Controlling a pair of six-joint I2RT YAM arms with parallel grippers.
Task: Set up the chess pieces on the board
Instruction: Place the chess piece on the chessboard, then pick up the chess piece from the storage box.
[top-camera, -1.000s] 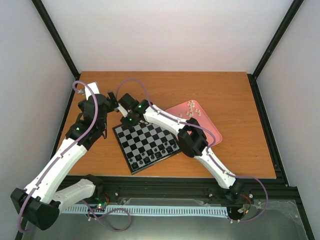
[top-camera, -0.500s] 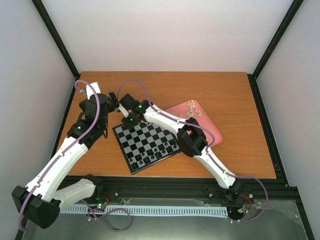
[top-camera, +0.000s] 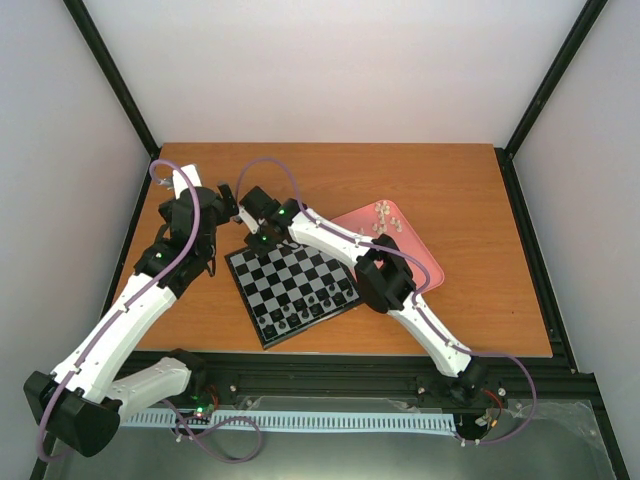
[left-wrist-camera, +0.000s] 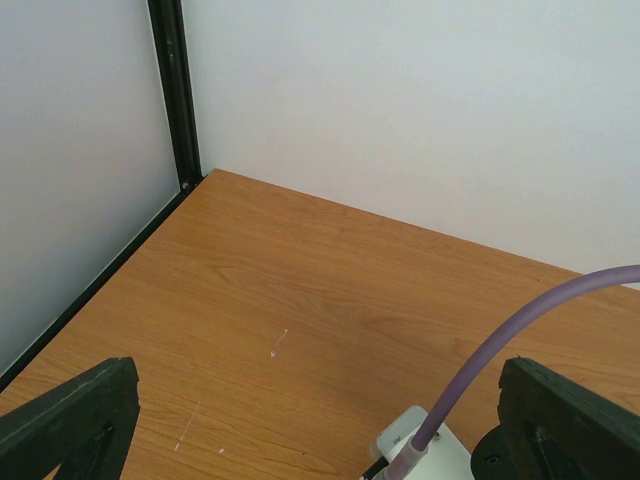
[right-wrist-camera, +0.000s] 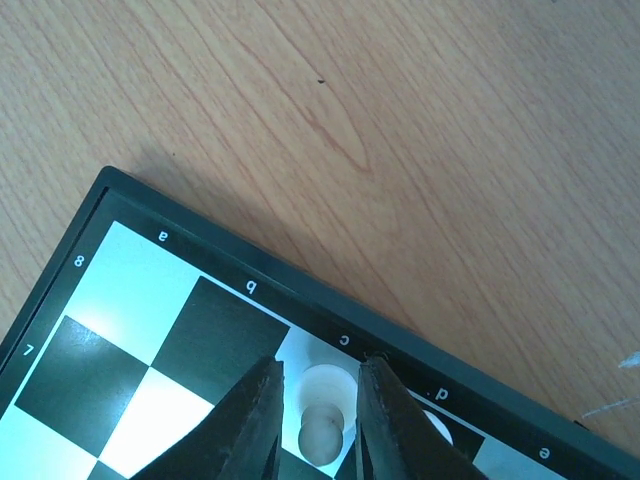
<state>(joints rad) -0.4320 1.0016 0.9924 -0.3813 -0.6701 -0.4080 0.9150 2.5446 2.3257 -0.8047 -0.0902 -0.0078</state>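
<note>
The board lies at the table's front centre, turned at an angle. In the right wrist view my right gripper stands over its far edge, jaws a little apart around a white chess piece. The piece stands on the light square by the letter c, with a thin gap on each side of its head. In the top view my right gripper is at the board's far left corner. More white chess pieces lie on the pink tray. My left gripper is wide open and empty over bare table.
Several dark pieces stand in the board's near rows. The right arm's purple cable and white wrist part cross the left wrist view. A black frame post stands at the table's back left corner.
My left arm has stayed almost still. My right gripper has stayed at the board's far left corner.
</note>
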